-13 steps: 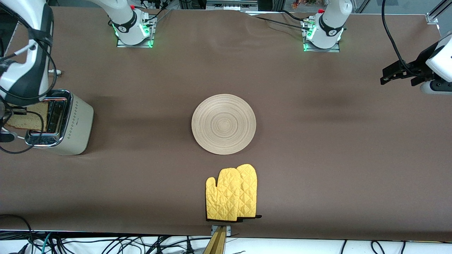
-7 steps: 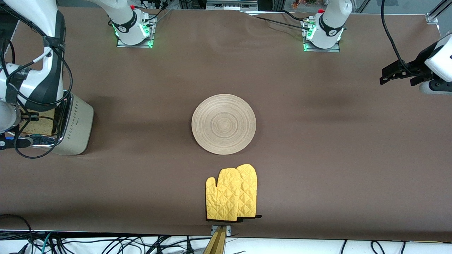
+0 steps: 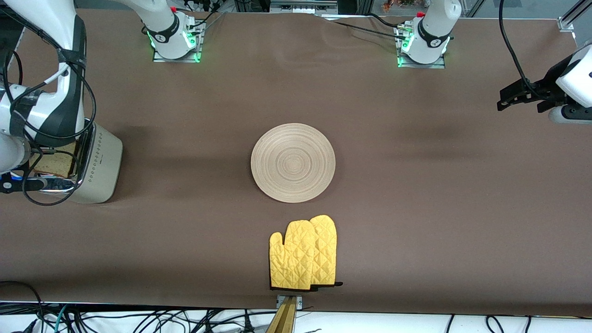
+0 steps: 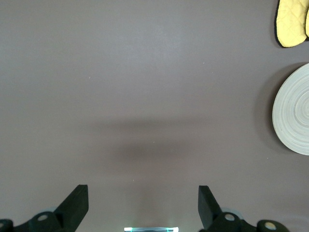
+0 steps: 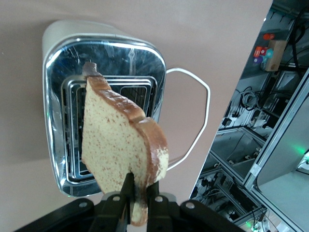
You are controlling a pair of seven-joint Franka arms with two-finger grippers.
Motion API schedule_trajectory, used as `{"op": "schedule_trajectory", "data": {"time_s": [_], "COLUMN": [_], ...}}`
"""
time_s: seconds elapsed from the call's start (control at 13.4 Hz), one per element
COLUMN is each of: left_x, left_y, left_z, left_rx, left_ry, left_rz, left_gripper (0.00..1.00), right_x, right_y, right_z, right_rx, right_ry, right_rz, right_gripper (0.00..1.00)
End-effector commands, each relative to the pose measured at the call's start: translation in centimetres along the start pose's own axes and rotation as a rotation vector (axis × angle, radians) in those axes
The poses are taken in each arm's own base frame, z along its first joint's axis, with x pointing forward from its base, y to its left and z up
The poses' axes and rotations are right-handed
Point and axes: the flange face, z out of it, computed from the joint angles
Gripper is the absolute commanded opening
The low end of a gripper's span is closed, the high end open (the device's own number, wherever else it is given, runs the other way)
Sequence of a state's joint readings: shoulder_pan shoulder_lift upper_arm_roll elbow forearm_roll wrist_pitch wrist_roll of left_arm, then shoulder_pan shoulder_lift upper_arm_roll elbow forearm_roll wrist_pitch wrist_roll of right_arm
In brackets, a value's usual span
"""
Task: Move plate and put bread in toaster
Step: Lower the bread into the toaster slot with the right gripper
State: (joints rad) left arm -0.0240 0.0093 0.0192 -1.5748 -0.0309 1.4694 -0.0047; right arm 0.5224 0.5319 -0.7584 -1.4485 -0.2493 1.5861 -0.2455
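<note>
My right gripper (image 5: 139, 193) is shut on the bread (image 5: 116, 145), a speckled slice with a dark crust, pinched at one edge. It holds the slice on edge right over the slots in the chrome top of the cream toaster (image 5: 58, 53). I cannot tell whether the slice's lower edge has entered a slot. In the front view the bread (image 3: 54, 162) shows at the toaster (image 3: 99, 162), at the right arm's end of the table. The round beige plate (image 3: 293, 162) lies empty at mid-table. My left gripper (image 3: 504, 99) waits open, up over the left arm's end of the table; its wrist view (image 4: 142, 203) shows bare cloth between the fingers.
A yellow oven mitt (image 3: 303, 253) lies nearer to the front camera than the plate, by the table's edge. The toaster's white cord (image 5: 193, 121) loops on the cloth beside it. The left wrist view catches the plate's rim (image 4: 294, 111) and the mitt (image 4: 292, 21).
My right arm has swung in over the toaster, bringing the bread from beside it to above the slots and lower. The left arm, plate and mitt have stayed put.
</note>
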Motion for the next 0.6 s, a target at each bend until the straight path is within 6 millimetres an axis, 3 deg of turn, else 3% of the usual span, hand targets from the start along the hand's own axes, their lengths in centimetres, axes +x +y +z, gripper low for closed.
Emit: {"op": "schedule_trajectory", "data": {"time_s": [0.0, 0.52], "left_x": [-0.4, -0.3], "left_y": [0.2, 0.2], "left_z": [-0.1, -0.1], "left_rx": [0.018, 0.018], "left_ry": [-0.005, -0.005], "left_rz": [0.01, 0.01], "left_gripper": [1.0, 1.0], "right_x": [-0.1, -1.4], "right_y": [-0.3, -0.7], "right_z": [1.6, 1.9], "right_rx": [0.027, 0.055], "right_ry": [-0.032, -0.119], "right_rz": [-0.012, -0.018], "right_gripper": [0.0, 0.0]}}
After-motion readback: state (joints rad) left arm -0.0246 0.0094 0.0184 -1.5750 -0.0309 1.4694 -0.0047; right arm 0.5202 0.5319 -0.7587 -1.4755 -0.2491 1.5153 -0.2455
